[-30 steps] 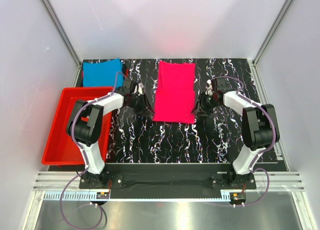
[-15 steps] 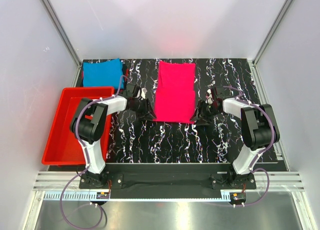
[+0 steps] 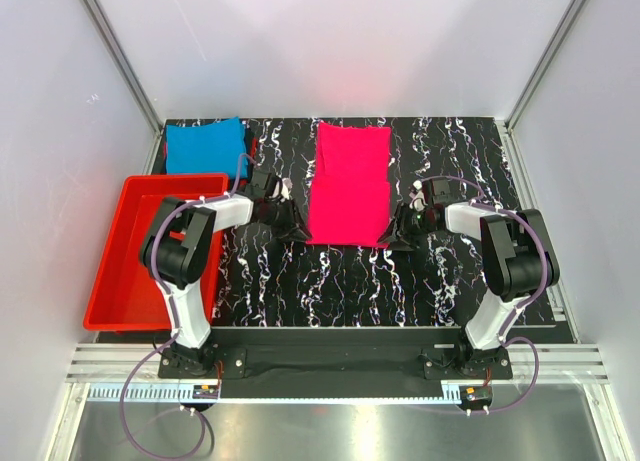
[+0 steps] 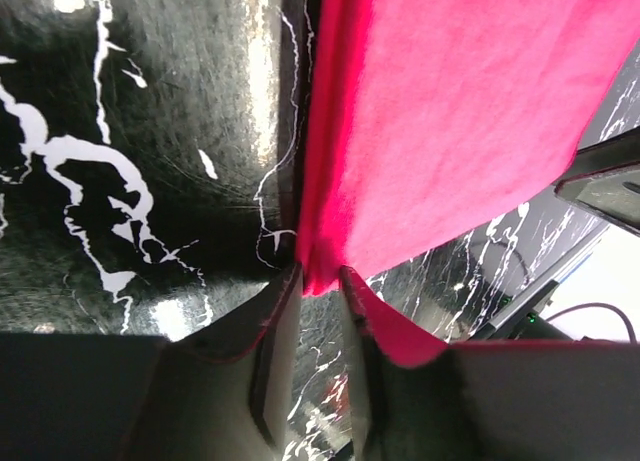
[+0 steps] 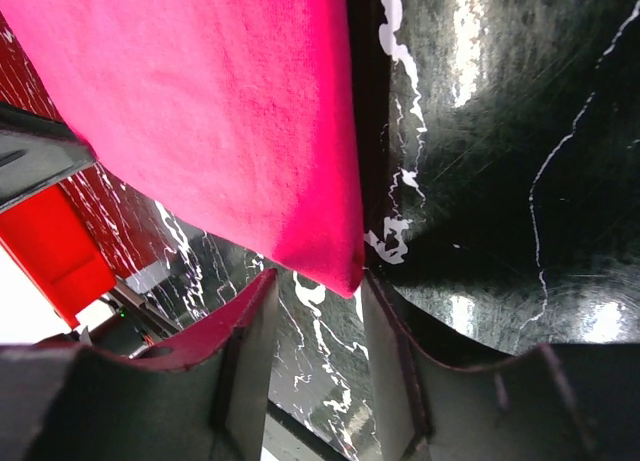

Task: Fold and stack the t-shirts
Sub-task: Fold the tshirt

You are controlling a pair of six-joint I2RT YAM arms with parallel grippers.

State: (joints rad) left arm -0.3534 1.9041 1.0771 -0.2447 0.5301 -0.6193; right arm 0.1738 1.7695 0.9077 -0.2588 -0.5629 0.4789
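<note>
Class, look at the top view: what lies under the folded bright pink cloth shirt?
The bright pink cloth shirt lies on the black, white-veined table, which shows along its edges. Whether anything else sits beneath its middle is hidden by the cloth.

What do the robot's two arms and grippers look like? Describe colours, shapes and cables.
Both the left arm and right arm have white links, bulky black joints and looping purple cables. The left gripper and right gripper have dark, tapered fingers.
</note>
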